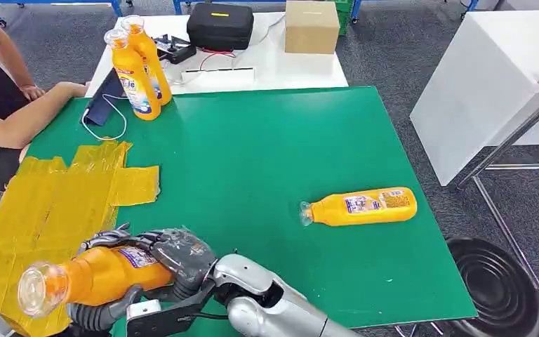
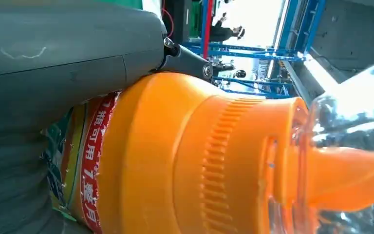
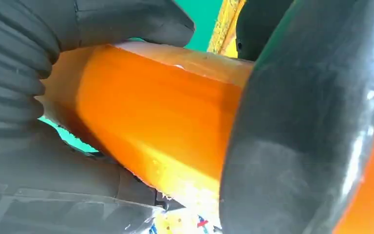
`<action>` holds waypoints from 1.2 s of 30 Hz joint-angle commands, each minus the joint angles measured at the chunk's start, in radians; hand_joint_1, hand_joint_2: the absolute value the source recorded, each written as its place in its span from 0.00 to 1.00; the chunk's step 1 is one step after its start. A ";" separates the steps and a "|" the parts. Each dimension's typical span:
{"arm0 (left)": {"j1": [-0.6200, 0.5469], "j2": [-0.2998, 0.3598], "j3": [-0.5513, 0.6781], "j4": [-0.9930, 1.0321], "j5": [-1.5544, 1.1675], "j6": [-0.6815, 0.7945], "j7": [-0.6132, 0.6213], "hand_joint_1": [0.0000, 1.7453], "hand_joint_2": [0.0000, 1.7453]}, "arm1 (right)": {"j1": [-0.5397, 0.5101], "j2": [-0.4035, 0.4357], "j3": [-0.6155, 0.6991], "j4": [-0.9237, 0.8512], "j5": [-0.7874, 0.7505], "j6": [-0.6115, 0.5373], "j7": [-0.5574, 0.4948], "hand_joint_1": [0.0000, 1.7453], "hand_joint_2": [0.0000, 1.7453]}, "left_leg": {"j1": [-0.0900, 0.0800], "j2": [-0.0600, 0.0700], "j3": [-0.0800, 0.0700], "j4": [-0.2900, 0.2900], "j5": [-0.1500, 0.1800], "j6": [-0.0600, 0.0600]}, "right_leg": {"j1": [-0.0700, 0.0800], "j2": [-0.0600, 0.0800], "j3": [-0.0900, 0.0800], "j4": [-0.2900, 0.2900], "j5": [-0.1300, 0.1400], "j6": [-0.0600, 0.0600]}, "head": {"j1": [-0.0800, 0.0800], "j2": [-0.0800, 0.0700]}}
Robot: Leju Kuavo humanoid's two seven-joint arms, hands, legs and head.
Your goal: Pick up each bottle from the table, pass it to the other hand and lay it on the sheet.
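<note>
Mid-handover over the near edge of the sheet (image 1: 49, 203), with the bottle (image 1: 105, 274) sideways, clasped at the base by the right robot hand (image 1: 179, 254) and near the neck by the left robot hand (image 1: 102, 314); best freeing the right only once the left grips firmly, then lowering flat.

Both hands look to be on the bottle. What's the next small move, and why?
Probably open the right hand and draw it back. The left hand wraps the held bottle near its neck, the right grips its base, and it hangs over the yellow sheet, so the left could lay it down alone.
</note>
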 commanded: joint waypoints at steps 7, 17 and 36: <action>-0.026 -0.004 0.001 0.035 0.004 -0.027 -0.008 1.00 1.00 | -0.010 -0.037 0.070 0.009 0.006 0.021 0.001 1.00 1.00 | 0.001 -0.002 0.003 -0.001 -0.001 -0.001 | 0.001 -0.001 0.003 -0.001 -0.001 0.000 | 0.000 0.000; 0.001 -0.025 0.027 -0.008 -0.029 0.004 -0.027 1.00 1.00 | 0.067 -0.103 -0.048 -0.058 0.039 -0.079 0.055 0.00 1.00 | 0.001 -0.002 0.003 0.000 -0.001 -0.001 | 0.001 -0.001 0.004 -0.001 -0.001 0.000 | 0.000 0.000; -0.119 -0.162 0.495 -0.061 -1.293 0.977 -0.101 1.00 1.00 | 0.188 -0.525 -0.446 -0.559 -0.070 -0.062 0.033 0.00 0.00 | -0.001 -0.001 -0.001 0.002 -0.001 0.000 | 0.000 0.000 -0.001 0.000 0.000 0.001 | 0.000 0.000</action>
